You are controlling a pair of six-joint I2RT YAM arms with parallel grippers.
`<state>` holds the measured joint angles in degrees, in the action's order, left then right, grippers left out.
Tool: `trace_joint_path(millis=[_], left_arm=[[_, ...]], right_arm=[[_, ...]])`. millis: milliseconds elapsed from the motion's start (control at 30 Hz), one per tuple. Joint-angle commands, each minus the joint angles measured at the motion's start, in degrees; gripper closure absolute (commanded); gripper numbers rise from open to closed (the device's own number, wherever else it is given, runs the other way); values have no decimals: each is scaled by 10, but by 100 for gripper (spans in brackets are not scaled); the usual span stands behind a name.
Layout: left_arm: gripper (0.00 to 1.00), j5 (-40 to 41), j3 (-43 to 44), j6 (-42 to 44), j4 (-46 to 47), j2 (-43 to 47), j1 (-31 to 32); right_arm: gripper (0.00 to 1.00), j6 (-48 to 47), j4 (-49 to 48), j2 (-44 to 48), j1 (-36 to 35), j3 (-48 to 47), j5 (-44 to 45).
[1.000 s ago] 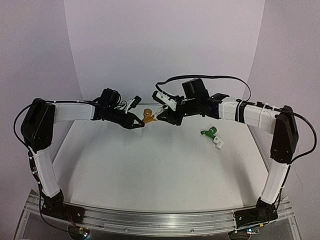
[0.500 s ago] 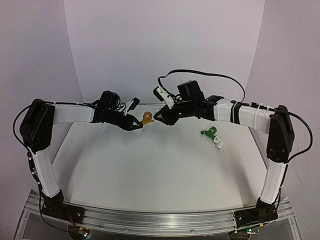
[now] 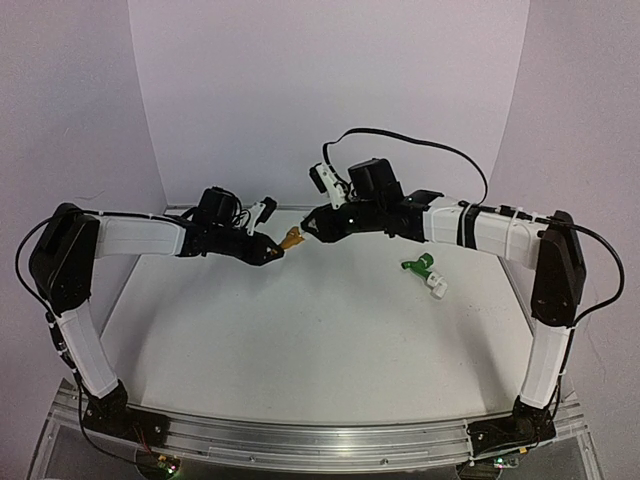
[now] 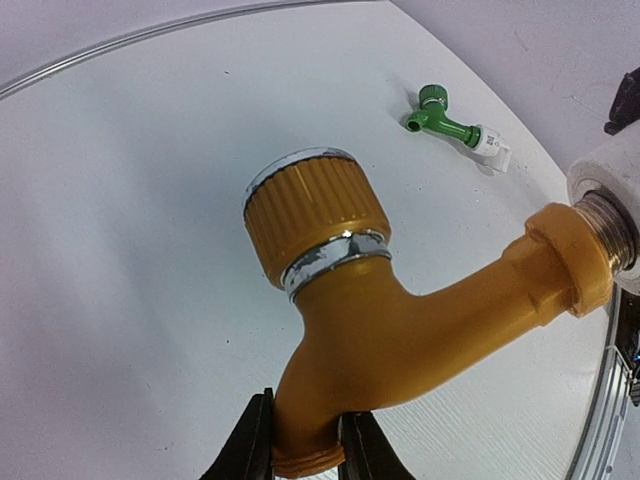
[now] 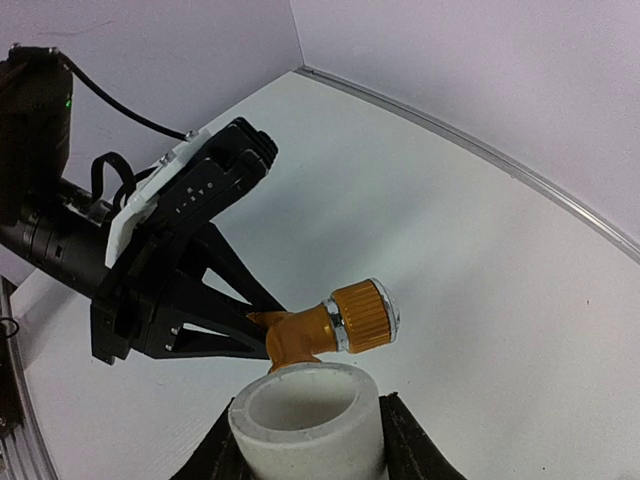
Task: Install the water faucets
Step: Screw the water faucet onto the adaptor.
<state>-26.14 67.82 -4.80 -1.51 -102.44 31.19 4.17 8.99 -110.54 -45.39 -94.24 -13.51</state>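
My left gripper is shut on the spout of the orange-yellow faucet, held above the table's far middle. In the left wrist view the faucet has its knob up and its brass threaded end set into a white pipe fitting at the right edge. My right gripper is shut on that white fitting; the orange-yellow faucet sits just beyond it. The green faucet lies on the table at the right, joined to a white fitting, and also shows in the left wrist view.
The white table has a metal strip along its back. Purple walls close in behind and on both sides. A black cable loops above the right arm.
Both grippers have shifted left with the orange-yellow faucet between them. The right wrist has rotated. The green faucet has not moved.
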Motion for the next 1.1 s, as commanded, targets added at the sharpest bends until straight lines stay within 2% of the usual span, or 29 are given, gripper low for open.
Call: trace_joint_path(millis=[0,333,600,767,1067], left_arm=[[100,-1,-7,-43,176,73,41],[100,201,-63,-63,248,106,48],[100,339,-95,-54,313,112,75],[100,380,-105,-60,342,108,89],[100,439,-112,-61,385,71,102]], right_arm=[[100,65,-25,-24,-30,-11,-10],[100,149,-2,-33,-41,-17,25],[100,314,25,-72,-49,-64,52],[100,439,26,-91,-49,-92,68],[100,533,26,-77,-47,-111,63]])
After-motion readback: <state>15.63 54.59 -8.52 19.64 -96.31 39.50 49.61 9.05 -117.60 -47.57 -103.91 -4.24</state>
